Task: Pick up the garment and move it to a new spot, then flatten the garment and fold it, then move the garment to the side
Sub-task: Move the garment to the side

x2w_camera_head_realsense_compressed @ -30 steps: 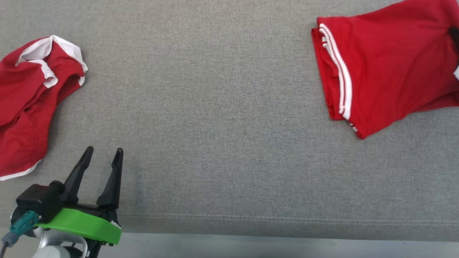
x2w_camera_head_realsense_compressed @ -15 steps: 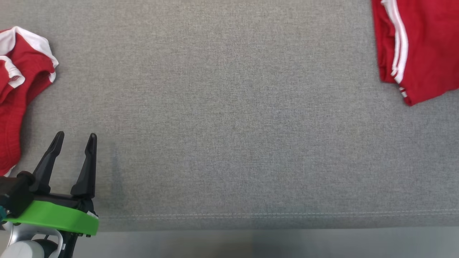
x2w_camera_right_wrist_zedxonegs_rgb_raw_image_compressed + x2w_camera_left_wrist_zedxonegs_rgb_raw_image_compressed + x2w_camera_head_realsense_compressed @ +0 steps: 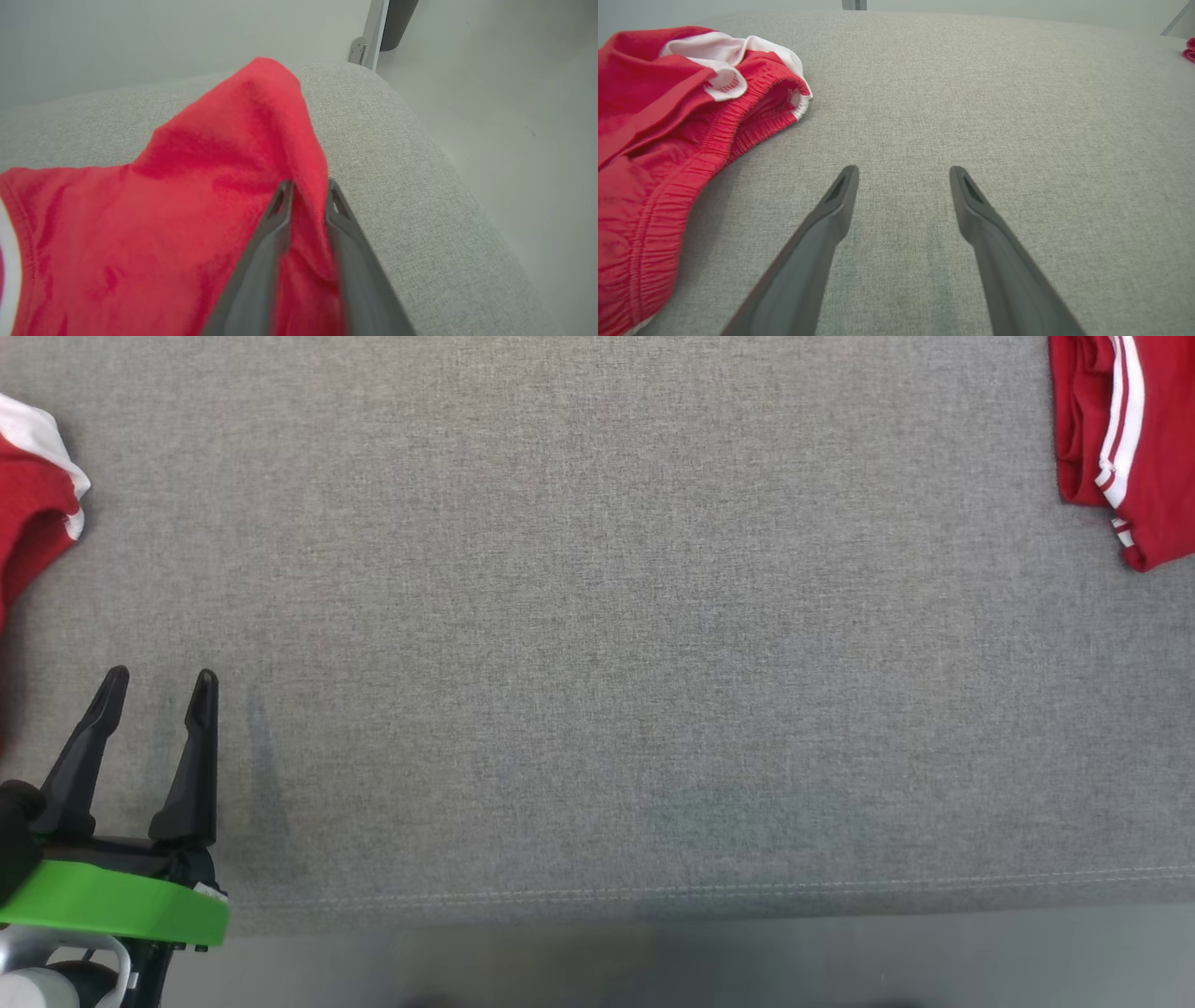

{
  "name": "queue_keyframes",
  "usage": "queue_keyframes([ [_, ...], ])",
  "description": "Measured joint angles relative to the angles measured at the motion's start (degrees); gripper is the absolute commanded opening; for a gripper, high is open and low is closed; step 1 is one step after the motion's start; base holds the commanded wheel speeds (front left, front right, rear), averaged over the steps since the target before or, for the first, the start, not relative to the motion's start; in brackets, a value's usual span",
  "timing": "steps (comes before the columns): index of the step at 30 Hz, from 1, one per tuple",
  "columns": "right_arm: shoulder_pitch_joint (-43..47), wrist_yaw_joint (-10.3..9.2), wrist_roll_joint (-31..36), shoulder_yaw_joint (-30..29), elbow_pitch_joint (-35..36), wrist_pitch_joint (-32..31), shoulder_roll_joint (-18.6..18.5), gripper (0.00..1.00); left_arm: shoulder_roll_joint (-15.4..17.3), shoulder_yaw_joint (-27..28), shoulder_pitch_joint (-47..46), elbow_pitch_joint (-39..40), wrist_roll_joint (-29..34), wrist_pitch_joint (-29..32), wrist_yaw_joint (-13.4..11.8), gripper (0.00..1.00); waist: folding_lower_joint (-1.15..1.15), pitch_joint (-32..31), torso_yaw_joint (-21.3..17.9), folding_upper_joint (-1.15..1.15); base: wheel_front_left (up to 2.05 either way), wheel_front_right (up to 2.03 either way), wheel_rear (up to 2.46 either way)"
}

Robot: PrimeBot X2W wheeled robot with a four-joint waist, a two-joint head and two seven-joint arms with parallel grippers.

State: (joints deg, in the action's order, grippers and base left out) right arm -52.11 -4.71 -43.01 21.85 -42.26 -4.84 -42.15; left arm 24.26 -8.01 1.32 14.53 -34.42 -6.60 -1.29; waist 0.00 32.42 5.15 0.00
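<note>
Right gripper (image 3: 306,187) is pinching a raised fold of the folded red garment (image 3: 187,196), jaws nearly closed with cloth between them. Risk: if it backs off before fully letting go, the fold drags and the stack comes undone. The cushion (image 3: 420,196) edge runs close at 3 o'clock in the wrist view, so a tug could spill cloth over it. In the head view the garment is at 2 o'clock. Left gripper (image 3: 157,686) at 8 o'clock is spread wide and empty. Red shorts (image 3: 33,513) at 10 o'clock could snag on a careless swing.
</note>
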Motion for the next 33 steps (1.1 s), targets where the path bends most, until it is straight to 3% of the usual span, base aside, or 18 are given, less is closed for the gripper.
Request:
queue_keyframes([
  [12,-0.16,-0.91,1.81,0.30,-3.86,3.96,0.43,1.00,0.00,0.67,0.73,0.80,-0.32,-0.01,-0.51,1.00,0.00,0.07,-2.09,0.00,0.00,0.00,0.00],
  [21,-0.02,0.18,2.13,-0.69,-1.45,13.34,2.35,1.00,-1.65,0.09,-0.69,0.18,-0.71,-1.71,-0.45,1.00,0.00,-2.03,-3.72,0.00,0.00,0.00,0.00],
  [26,4.98,0.76,2.25,-0.69,-0.90,18.50,2.41,1.00,-3.87,-2.19,-1.71,-2.59,-0.91,-2.63,0.27,1.00,0.00,-4.72,-3.86,0.00,0.00,0.00,0.00],
  [33,11.63,1.23,2.35,-0.46,2.68,19.27,4.97,1.00,-5.34,-3.07,-1.66,-7.45,-1.04,-4.11,0.35,1.00,0.00,-9.54,-3.86,0.00,0.00,0.00,0.00],
])
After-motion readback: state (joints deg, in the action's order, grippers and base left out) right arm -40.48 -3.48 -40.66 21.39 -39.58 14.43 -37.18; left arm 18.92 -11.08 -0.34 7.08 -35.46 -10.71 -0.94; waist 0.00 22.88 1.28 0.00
